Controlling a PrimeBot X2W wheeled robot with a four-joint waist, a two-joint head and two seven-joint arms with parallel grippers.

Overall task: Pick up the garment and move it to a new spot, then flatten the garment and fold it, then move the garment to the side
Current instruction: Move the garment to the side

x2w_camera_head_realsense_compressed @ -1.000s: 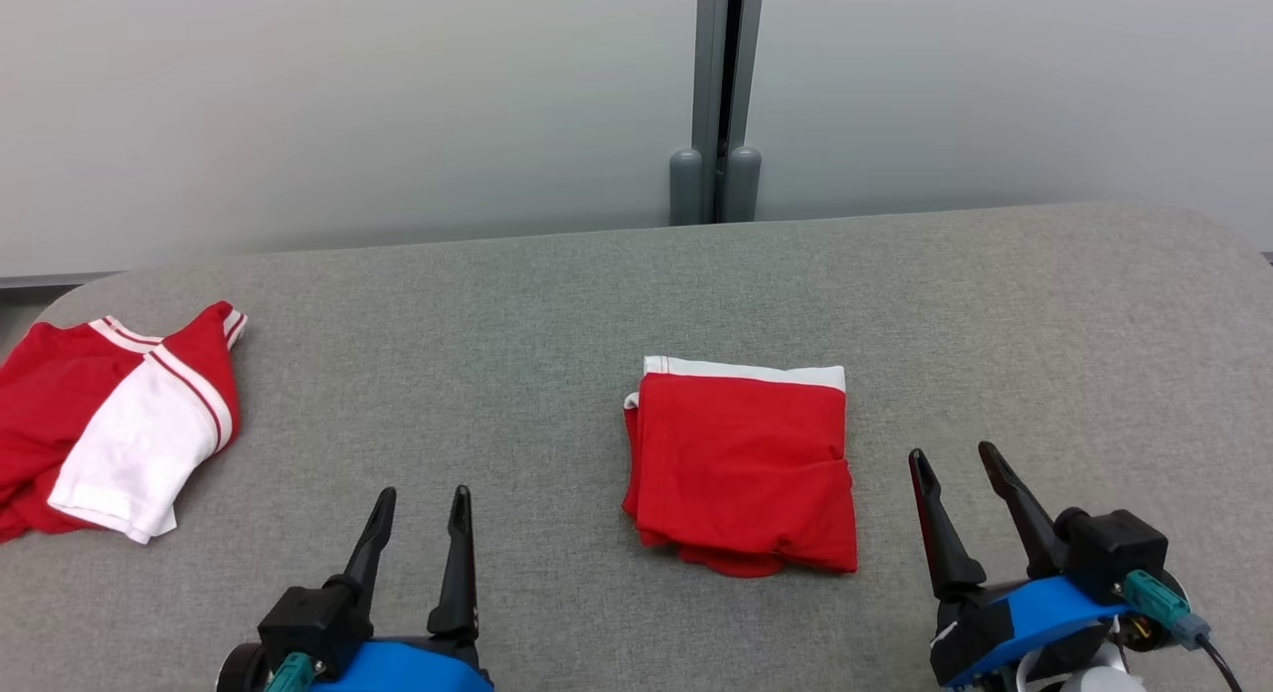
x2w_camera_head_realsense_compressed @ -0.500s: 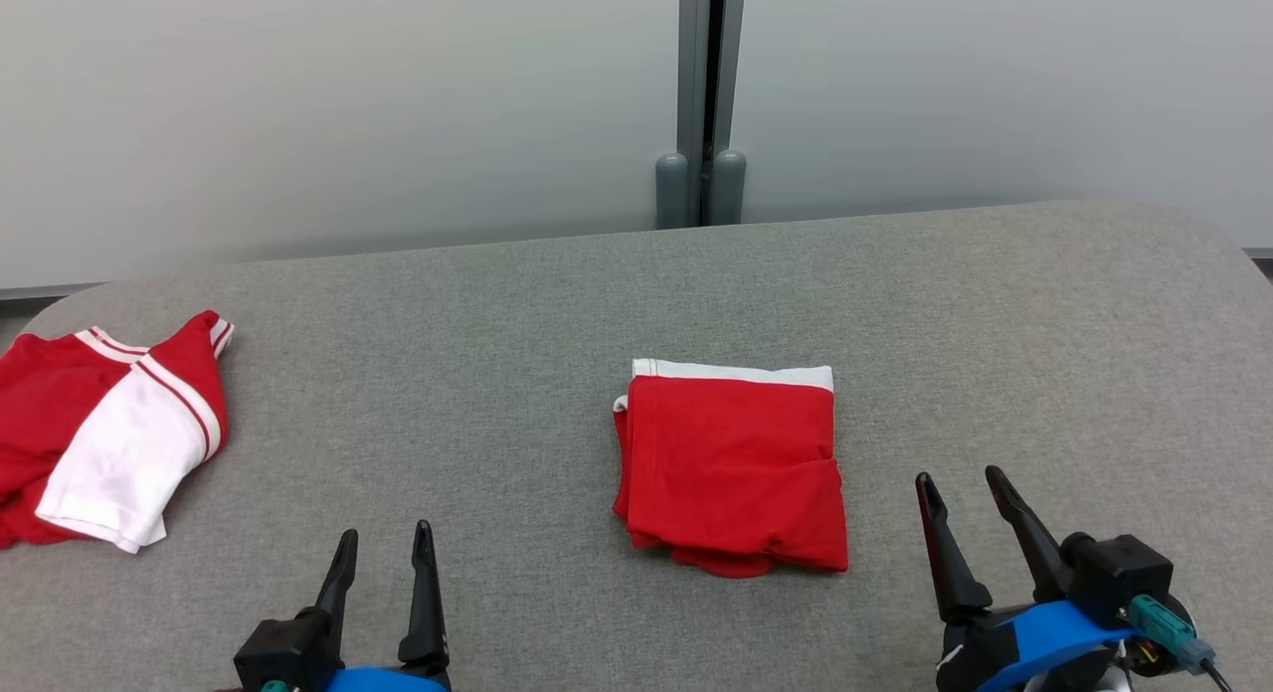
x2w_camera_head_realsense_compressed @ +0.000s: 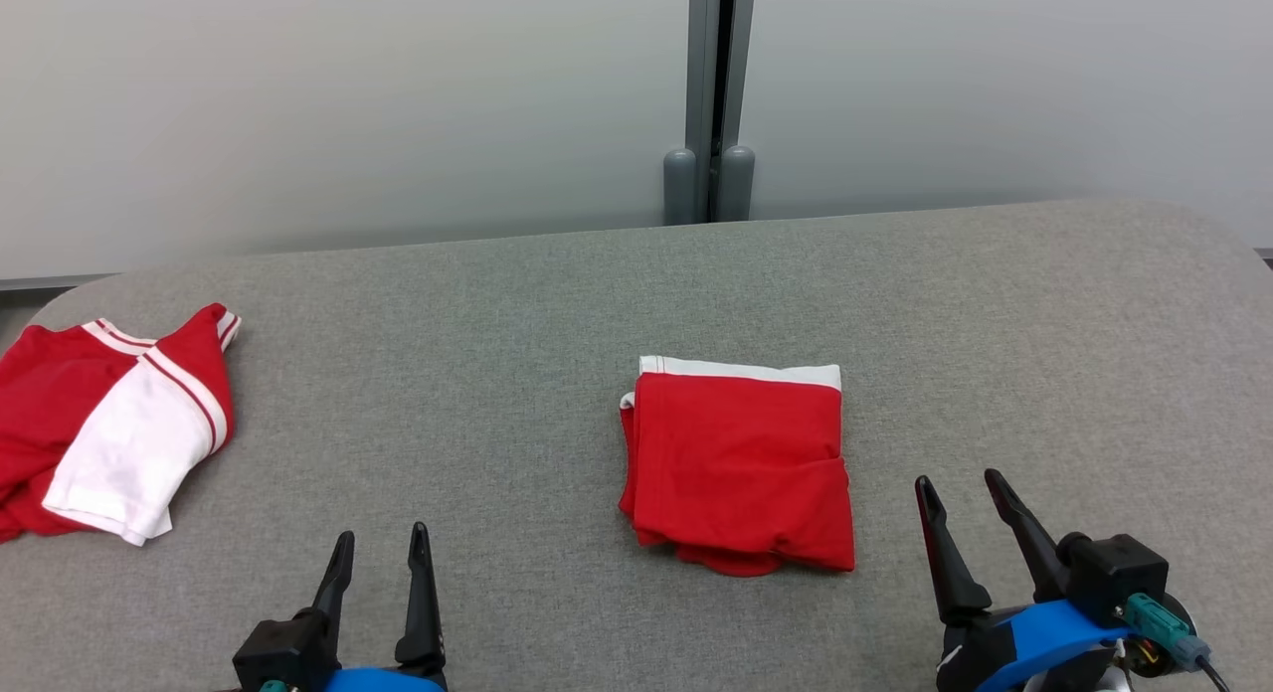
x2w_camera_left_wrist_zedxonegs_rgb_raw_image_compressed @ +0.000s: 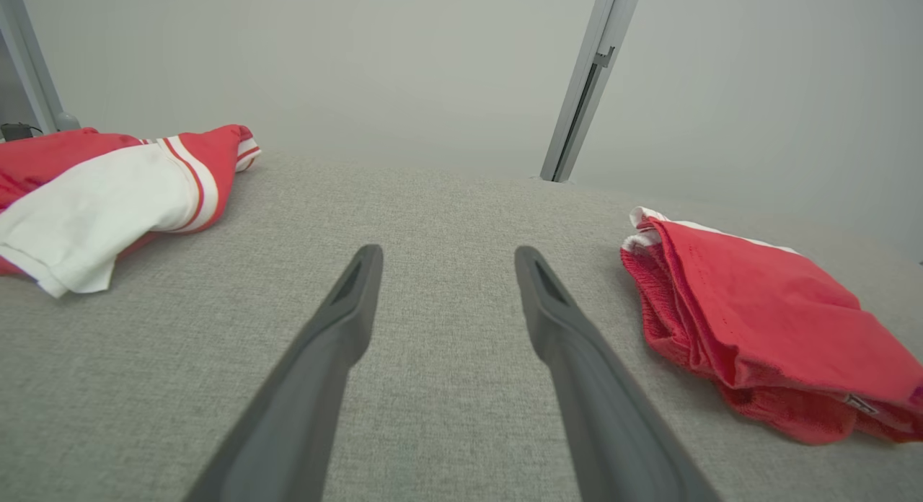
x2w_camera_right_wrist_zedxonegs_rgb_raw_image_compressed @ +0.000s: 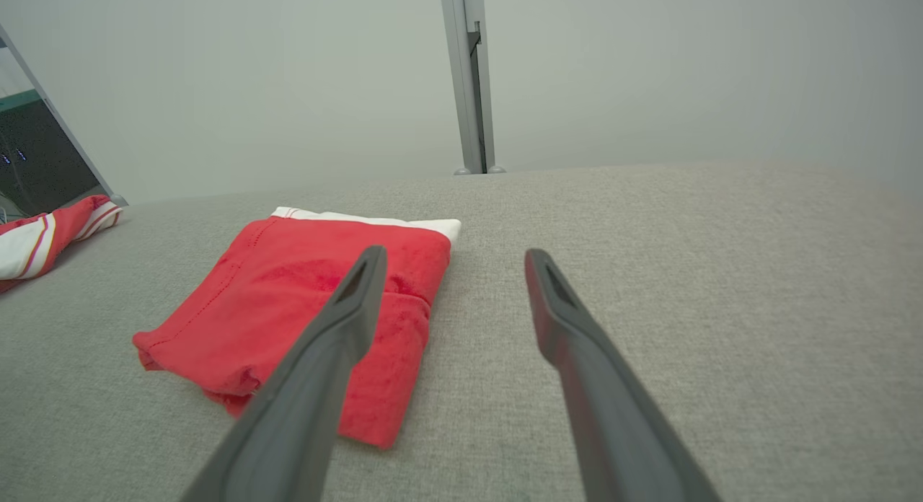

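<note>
Garment (x2w_camera_head_realsense_compressed: 741,463), head view: a red folded packet with a white band along its far edge, lying mid-table on the grey cloth-covered table (x2w_camera_head_realsense_compressed: 497,304). The left gripper (x2w_camera_head_realsense_compressed: 382,535) is near-left and the right gripper (x2w_camera_head_realsense_compressed: 958,481) near-right, both with fingers spread wide, holding nothing and clear of the cloth. A second red-and-white shirt (x2w_camera_head_realsense_compressed: 119,424) lies crumpled at the far left. The fold looks done, so the shift to the side is likely what remains. Left wrist view: the packet's left side (x2w_camera_left_wrist_zedxonegs_rgb_raw_image_compressed: 757,307) shows several stacked layers with a loose lip at the near corner. A pinch that catches only the top layer would peel the fold open. Right wrist view: the right gripper's (x2w_camera_right_wrist_zedxonegs_rgb_raw_image_compressed: 454,253) left finger overlaps the packet's near-right corner in the picture; I cannot tell contact. Dragging over this rough cover could shear the layers, and a leftward move risks mingling with the other shirt.
</note>
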